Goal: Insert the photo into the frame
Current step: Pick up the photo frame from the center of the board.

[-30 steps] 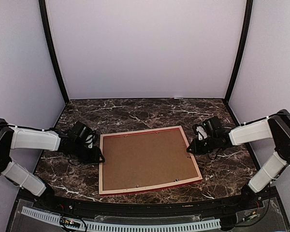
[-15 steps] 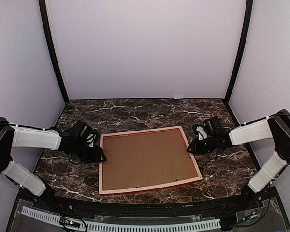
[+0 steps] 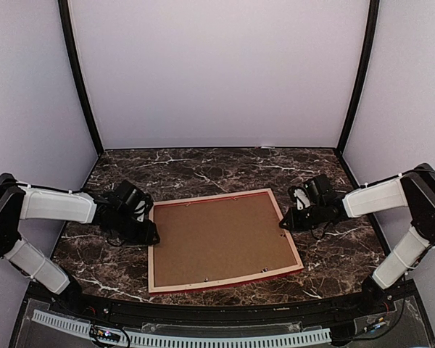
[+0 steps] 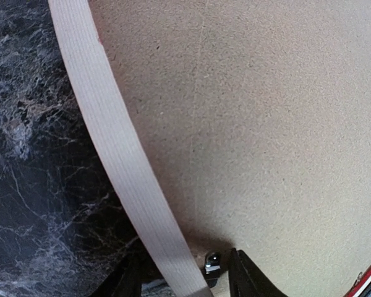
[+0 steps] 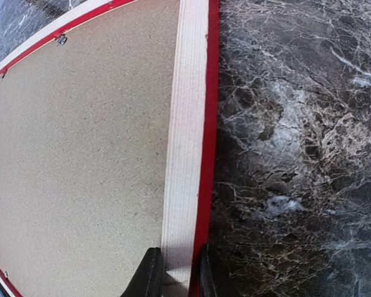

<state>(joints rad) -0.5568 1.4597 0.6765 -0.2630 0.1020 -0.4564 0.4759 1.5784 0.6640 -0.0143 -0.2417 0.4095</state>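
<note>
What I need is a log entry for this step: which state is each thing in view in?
frame, lying flat, face down, pale back up.
backing board, seated flat inside the frame.
photo, not visible; cannot tell whether it is under the board.
left hand, open, astride the frame's left rail.
right hand, shut on the frame's right rail.

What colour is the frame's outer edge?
Bright red, on the frame; clearest in the right wrist view.
</note>
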